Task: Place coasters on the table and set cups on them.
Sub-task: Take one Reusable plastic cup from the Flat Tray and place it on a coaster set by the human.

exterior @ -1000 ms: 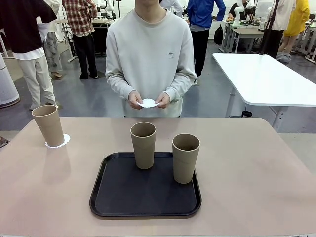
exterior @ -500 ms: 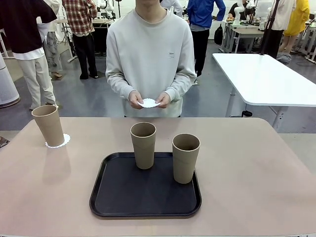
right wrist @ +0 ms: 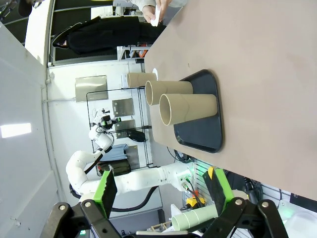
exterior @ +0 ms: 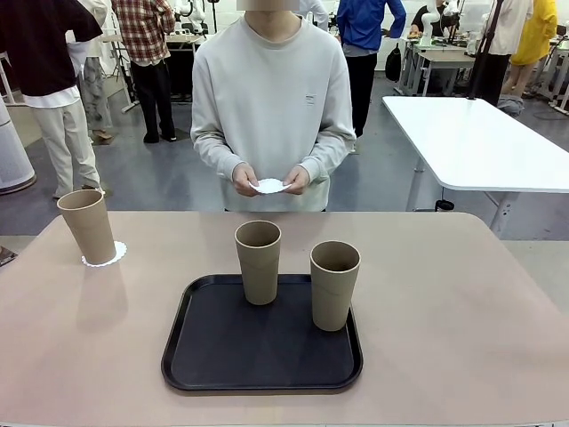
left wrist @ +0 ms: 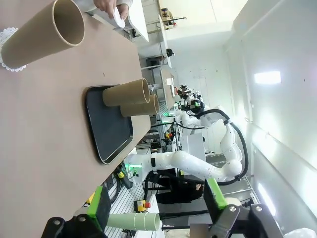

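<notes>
The left fingers (left wrist: 99, 207) stand spread wide with nothing between them, off the bench (left wrist: 44, 158). Of the cups, the lone cup (left wrist: 44, 37) lies nearest these fingers, though well apart from them. It stands upright on a coaster (left wrist: 7, 42) on the bare bench. Farther from them a black tray (left wrist: 106, 136) carries the middle cup (left wrist: 126, 94) and the end cup (left wrist: 143, 110), both upright, near each other but not touching. The right fingers (right wrist: 221, 186) are likewise parted wide and empty, off the bench. The end cup is the closest to them, then the middle cup, with the lone cup beyond both, all well apart from these fingers. At the bench side farthest from both pairs of fingers, a person's hands (exterior: 244, 178) hold a second coaster (exterior: 268, 186) between them, beyond the bench's far edge.
</notes>
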Controlling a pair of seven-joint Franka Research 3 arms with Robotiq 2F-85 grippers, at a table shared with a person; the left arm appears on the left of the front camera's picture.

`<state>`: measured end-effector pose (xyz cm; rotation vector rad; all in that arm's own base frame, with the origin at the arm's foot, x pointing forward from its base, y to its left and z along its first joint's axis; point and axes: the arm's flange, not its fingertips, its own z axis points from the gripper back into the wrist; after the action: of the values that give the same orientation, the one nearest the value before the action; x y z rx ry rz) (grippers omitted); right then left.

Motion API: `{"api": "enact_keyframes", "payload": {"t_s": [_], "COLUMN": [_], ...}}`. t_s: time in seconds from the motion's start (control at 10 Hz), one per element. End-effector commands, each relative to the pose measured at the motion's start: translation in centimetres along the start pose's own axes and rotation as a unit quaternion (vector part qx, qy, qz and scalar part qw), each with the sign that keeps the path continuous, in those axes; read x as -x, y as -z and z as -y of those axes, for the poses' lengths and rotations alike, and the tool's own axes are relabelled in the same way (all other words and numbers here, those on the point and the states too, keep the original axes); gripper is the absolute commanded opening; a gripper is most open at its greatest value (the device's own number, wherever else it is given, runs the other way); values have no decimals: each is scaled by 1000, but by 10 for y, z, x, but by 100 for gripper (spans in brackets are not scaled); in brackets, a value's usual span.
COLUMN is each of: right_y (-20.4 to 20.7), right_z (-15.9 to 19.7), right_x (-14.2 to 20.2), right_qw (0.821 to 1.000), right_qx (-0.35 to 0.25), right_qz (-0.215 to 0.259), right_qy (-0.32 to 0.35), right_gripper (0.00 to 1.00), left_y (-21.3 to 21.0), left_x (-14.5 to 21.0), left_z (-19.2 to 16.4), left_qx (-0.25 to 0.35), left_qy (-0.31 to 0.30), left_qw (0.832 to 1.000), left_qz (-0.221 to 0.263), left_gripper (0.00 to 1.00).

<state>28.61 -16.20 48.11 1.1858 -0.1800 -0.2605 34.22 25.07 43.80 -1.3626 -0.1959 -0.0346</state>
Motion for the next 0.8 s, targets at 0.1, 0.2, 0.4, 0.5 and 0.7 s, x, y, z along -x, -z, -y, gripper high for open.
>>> {"api": "enact_keyframes", "payload": {"t_s": [0.1,0.2,0.4,0.5,0.7], "right_y": [1,1,1,1,1], "right_z": [-1,-1,-1,-1,-1], "right_x": [-2,-2,-2,-2,-2], "right_qw": [1000,1000,1000,1000,1000], "right_qx": [-15,-15,-15,-15,-15], "right_qz": [3,3,3,3,3], "right_qy": [-9,-9,-9,-9,-9], "right_gripper": [100,100,100,100,100], "left_y": [0,0,0,0,0], "left_x": [1,1,1,1,1], "left_z": [1,1,1,1,1], "left_qx": [3,3,3,3,3], "left_qy": [-3,-3,-3,-3,-3], "left_qw": [1000,1000,1000,1000,1000], "left_qz": [2,2,2,2,2], "left_gripper": [100,100,100,100,100]}}
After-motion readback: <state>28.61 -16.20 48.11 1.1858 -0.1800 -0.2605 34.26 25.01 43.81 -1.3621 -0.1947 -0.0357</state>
